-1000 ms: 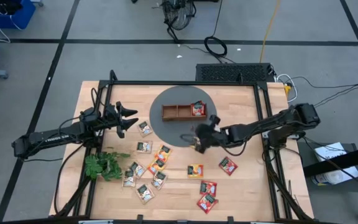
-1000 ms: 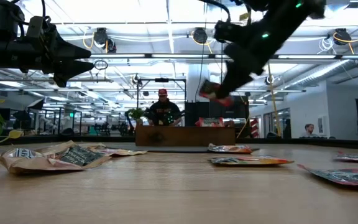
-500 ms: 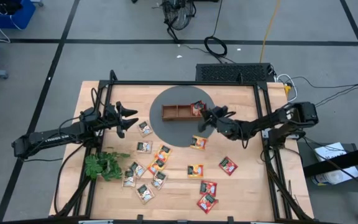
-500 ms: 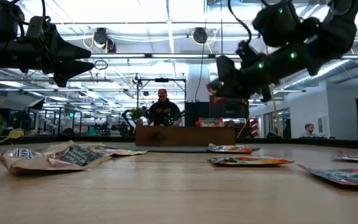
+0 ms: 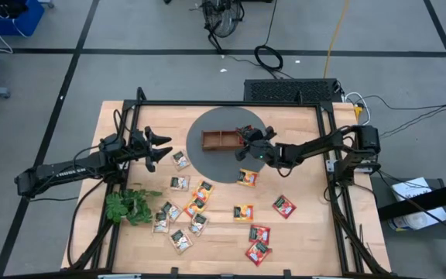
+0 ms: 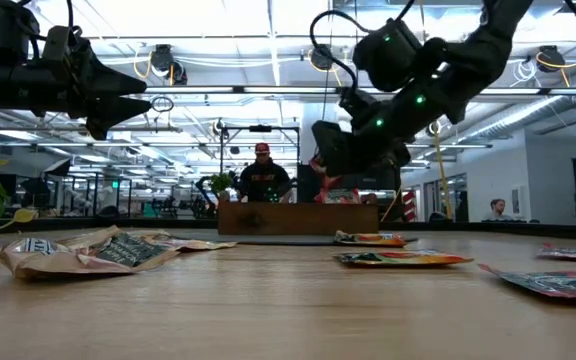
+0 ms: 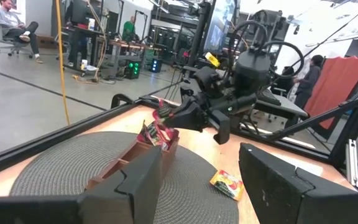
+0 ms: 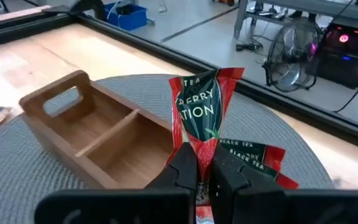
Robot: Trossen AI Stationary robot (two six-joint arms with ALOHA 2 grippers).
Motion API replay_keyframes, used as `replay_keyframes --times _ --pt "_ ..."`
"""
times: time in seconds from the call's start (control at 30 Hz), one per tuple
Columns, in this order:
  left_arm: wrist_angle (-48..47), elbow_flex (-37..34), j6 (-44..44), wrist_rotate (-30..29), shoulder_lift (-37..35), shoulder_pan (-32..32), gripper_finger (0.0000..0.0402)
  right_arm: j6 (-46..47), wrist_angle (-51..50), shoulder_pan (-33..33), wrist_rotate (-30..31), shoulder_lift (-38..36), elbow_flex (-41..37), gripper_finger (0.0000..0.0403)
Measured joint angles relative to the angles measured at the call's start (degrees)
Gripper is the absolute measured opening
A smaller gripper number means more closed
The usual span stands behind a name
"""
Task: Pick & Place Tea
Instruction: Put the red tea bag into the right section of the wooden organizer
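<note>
High view: I am seeing the right gripper [image 5: 248, 141] reaching over the right end of the wooden tray [image 5: 221, 139], which is sitting on a round grey mat [image 5: 200, 159] on the table [image 5: 308, 225]. The left gripper [image 5: 163, 149] is hanging above the table's left side, clear of the mat's left edge, with its fingers standing apart and nothing between them. Loose sachets [image 5: 198, 203] are lying scattered across the table in front of the mat, and a plant sprig [image 5: 128, 207] is resting near the left edge.

Low view: I am seeing the right gripper [image 6: 320, 165] hanging just above the tray [image 6: 298, 218]; a sachet [image 6: 400, 258] is lying flat on the table in the foreground. A person [image 6: 262, 180] is standing in the room behind.

Left wrist view: I am seeing the left arm's own fingers [image 7: 138, 183] spread wide, and farther off the right gripper [image 7: 166, 116] pointing at the tray's end compartment.

Right wrist view: I am seeing the right gripper [image 8: 199, 169] clamped on a red sachet [image 8: 202, 112], holding it upright over the tray's end compartment [image 8: 104, 140], where another sachet [image 8: 253, 158] is already lying.
</note>
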Motion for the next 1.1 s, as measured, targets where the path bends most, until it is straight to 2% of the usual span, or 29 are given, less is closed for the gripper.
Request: replay_keyframes --times 0.4,0.83,0.97,1.1 --pt "0.0 0.0 0.0 0.0 0.02 0.01 0.0214 0.55 0.05 -1.62 -1.71 2.54 0.02 0.0011" --pt "0.0 0.02 0.0 0.0 0.02 0.02 0.0214 1.08 -0.5 -1.62 -1.5 2.45 0.02 0.0158" --pt "0.0 0.0 0.0 0.0 0.02 0.01 0.0214 -1.0 -0.02 -1.62 -1.22 2.19 0.02 0.0179" --pt "0.0 0.0 0.0 0.0 0.02 0.0 0.0214 -3.92 1.63 -1.62 -1.22 2.19 0.02 0.0179"
